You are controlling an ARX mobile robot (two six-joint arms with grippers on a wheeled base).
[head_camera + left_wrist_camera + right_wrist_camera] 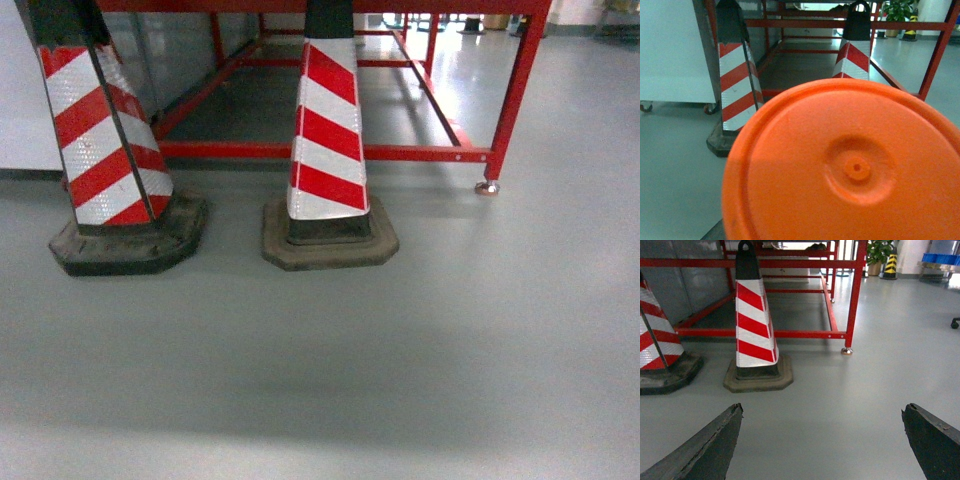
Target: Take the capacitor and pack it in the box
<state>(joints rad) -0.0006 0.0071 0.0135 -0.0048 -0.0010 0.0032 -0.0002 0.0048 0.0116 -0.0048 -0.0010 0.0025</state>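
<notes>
Orange round face (850, 165) fills most of left wrist view, right up against the lens: flat disc with raised rim ring and small central dimple. Looks like the capacitor end-on, no print visible from this angle. Left claw itself not seen in that view, but it most likely grasps the orange piece. Pink box not visible in any view.

Right gripper (822, 440): two dark fingertips (705, 450) at bottom corners of right wrist view, spread wide apart, released, only bare floor between them.

Grey floor (420, 360) carries everything. Two red-and-white striped cones on dark rubber bases: one cone (328, 140) near centre of head view, second cone (105, 130) at left edge, bases close but apart. Red metal frame (510, 100) stands just behind them, its foot on floor at right. Head view shows neither arm. Potted plant (877, 252) far back.
</notes>
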